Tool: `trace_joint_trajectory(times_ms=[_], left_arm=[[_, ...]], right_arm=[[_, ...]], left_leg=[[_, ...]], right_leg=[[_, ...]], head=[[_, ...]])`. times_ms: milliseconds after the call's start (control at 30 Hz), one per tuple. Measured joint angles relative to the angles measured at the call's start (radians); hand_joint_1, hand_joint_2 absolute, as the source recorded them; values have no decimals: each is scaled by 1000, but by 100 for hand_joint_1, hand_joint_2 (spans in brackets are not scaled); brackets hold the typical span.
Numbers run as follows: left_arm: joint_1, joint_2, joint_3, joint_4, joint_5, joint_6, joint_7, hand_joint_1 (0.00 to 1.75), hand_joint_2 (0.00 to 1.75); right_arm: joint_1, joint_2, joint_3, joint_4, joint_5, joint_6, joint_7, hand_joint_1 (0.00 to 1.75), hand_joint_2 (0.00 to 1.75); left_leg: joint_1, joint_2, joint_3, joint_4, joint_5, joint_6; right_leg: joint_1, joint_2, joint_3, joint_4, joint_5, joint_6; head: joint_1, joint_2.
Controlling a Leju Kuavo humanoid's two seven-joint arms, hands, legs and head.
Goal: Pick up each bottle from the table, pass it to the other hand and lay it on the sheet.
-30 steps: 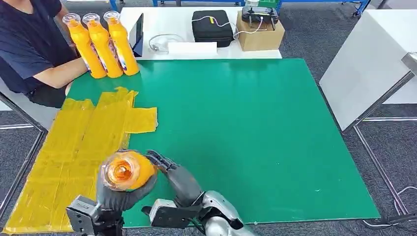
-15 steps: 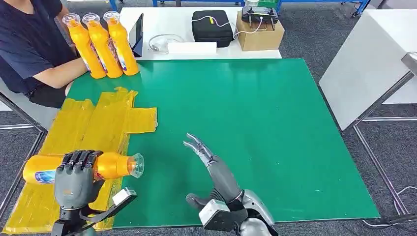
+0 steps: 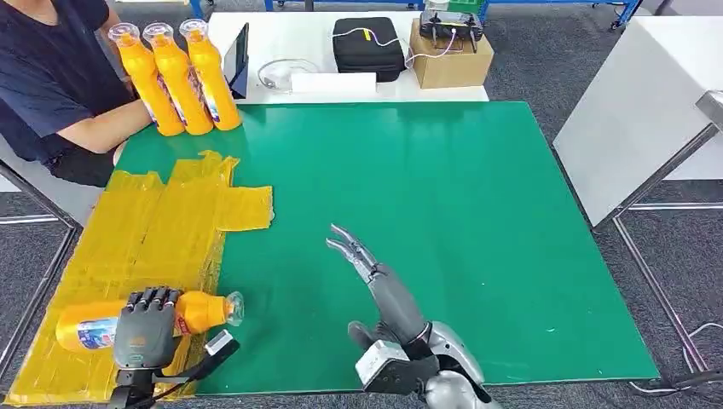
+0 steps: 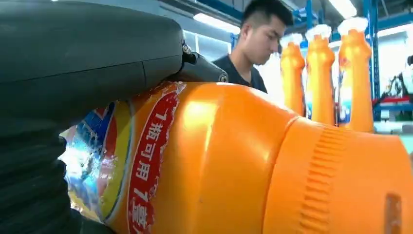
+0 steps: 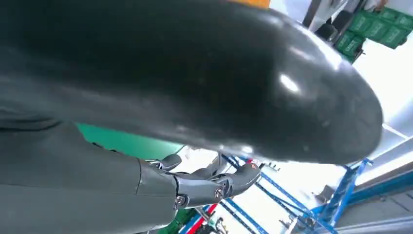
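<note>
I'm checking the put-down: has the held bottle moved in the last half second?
Yes. The bottle in the left hand has sunk toward the near edge of the yellow sheet, farther from the three upright bottles.

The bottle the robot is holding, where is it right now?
In the head view, the bottle lies on its side in the left hand, low over the near-left end of the yellow sheet, cap toward the green mat.

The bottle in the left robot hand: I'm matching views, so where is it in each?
Head view: bottle near the lower left, on the yellow sheet.
Left wrist view: bottle close up.
Right wrist view: not in it.
Shared landmark: three upright bottles.
</note>
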Motion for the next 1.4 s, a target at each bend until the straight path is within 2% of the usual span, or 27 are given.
trace_joint_trajectory(times_ms=[133,233,433,700,967,1233,1300,1400], left_arm=[[-16,26,-38,38,113,-39,-10,0,0],[-10,36,-64,32,263,-78,-78,0,0],[61,41,-110,-108,423,-108,-173,0,0],[126,41,-125,-308,491,-124,-214,0,0],[142,41,-126,-366,494,-125,-216,0,0],[155,29,-126,-445,583,-119,-274,0,0],[154,21,-126,-466,725,-202,-307,0,0],[166,-25,-126,-528,1086,-509,-379,0,0]], right_arm=[[-7,0,0,0,-2,8,1,0,0],[-6,0,0,0,2,8,4,0,0],[-4,1,-3,0,54,-18,16,0,0],[13,10,-12,0,80,-32,17,0,0],[19,13,-16,0,82,-32,17,0,0],[30,30,-18,0,94,-41,4,0,0],[40,42,-24,0,98,-62,-19,0,0],[87,90,-44,-27,146,-181,-80,0,0]], left_leg=[[0,-1,0,0,0,0],[0,0,1,0,0,0],[0,0,0,0,0,0],[0,0,0,0,0,0],[0,0,0,0,0,0],[0,0,0,0,0,0],[0,0,0,0,0,0],[0,0,0,0,0,0]], right_leg=[[0,0,1,0,0,0],[0,0,1,0,0,0],[0,0,0,0,0,0],[0,0,0,0,0,0],[0,0,0,0,0,0],[0,0,0,0,0,0],[0,0,0,0,0,0],[0,0,0,0,0,0]], head=[[0,0],[0,0],[0,0],[0,0],[0,0],[0,0],[0,0],[0,0]])
